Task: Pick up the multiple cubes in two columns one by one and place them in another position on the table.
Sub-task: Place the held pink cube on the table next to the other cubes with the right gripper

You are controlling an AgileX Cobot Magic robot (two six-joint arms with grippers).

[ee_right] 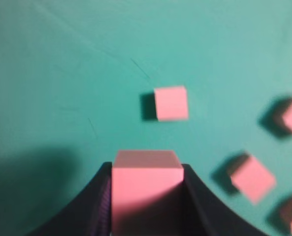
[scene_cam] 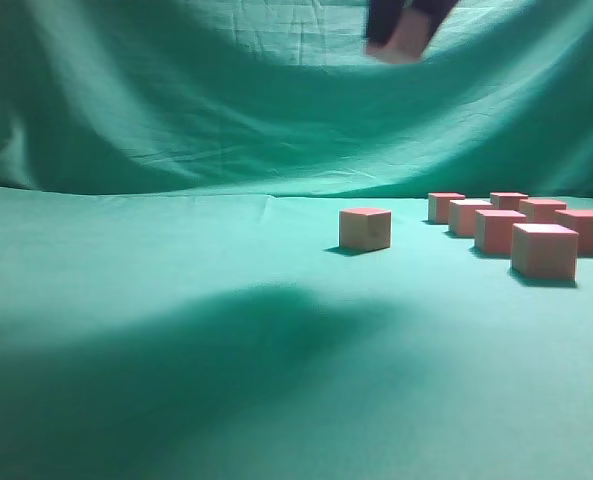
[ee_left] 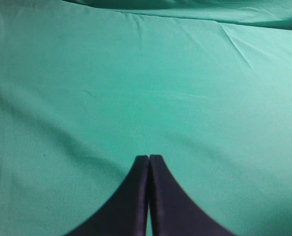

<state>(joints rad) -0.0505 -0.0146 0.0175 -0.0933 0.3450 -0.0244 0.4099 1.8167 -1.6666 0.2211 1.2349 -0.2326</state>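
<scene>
We see a pink-topped cube (ee_right: pixel 146 189) pinched between the two dark fingers of the right hand (ee_right: pixel 146 196), one finger flat against each side of it, and carried high above the tabletop (ee_right: pixel 62 73). In the exterior view the same hand (scene_cam: pixel 401 30) shows at the top edge, blurred, with the pale block in it, so we can only say it looks well clear of the green cloth.

Straight ahead of the right hand, down on the tabletop, a single cube (ee_right: pixel 171 103) stands by itself; the exterior view shows it (scene_cam: pixel 365 228) apart from the others. Off to the right of the hand lie more cubes (ee_right: pixel 252 178), blurred in the wrist view. In the exterior view that group (scene_cam: pixel 544 250) reads as two columns running away from the camera, the blocks close together but not touching as far as we can tell.

The left hand (ee_left: pixel 149 162) has its two dark fingers pressed together, tips touching, with nothing between them. It hangs over bare green cloth (ee_left: pixel 136 88), with a few creases ahead of it and no cube near it.
</scene>
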